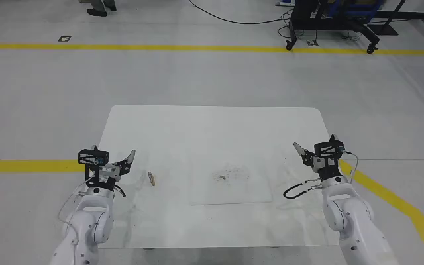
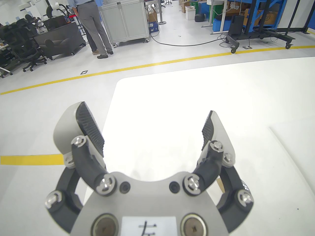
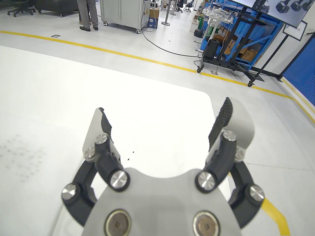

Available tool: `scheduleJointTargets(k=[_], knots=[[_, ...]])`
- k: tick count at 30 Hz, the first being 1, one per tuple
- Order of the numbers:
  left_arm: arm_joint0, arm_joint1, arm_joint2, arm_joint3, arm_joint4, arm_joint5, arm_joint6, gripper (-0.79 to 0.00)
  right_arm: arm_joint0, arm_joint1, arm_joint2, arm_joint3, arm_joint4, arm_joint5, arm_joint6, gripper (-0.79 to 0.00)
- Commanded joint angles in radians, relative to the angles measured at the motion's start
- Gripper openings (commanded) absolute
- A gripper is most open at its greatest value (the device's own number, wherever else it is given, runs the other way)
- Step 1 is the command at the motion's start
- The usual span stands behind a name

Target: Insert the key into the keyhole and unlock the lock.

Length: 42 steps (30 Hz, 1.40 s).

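A white rectangular table with rounded corners [image 1: 218, 126] carries a thin pale sheet [image 1: 252, 195] near its front middle. The left gripper [image 1: 112, 160] hovers at the table's left edge and the right gripper [image 1: 315, 150] at its right edge, both spread wide and empty. A small metallic object [image 1: 152, 179], possibly the key, lies on the table near the left gripper.
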Motion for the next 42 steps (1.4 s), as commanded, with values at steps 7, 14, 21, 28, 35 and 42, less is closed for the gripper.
scheduleJointTargets(k=[7,14,21,28,35,42], knots=[[0.0,0.0,0.0,0.0,0.0,0.0,0.0,0.0,0.033,0.002,-0.048,-0.018,-0.072,-0.081,0.048,0.0],[0.0,0.0,0.0,0.0,0.0,0.0,0.0,0.0,0.183,0.01,-0.159,0.069,0.073,-0.572,0.046,0.0],[0.0,0.0,0.0,0.0,0.0,0.0,0.0,0.0,0.328,0.01,-0.282,0.196,0.167,-0.883,0.135,0.0],[0.0,0.0,0.0,0.0,0.0,0.0,0.0,0.0,0.44,0.003,-0.414,0.286,0.135,-0.991,0.276,-0.4],[0.0,0.0,0.0,0.0,0.0,0.0,0.0,0.0,0.533,-0.013,-0.509,0.385,0.125,-0.967,0.332,-0.394],[0.0,0.0,0.0,0.0,0.0,0.0,0.0,0.0,0.613,-0.028,-0.591,0.455,0.101,-0.96,0.384,-0.406]])
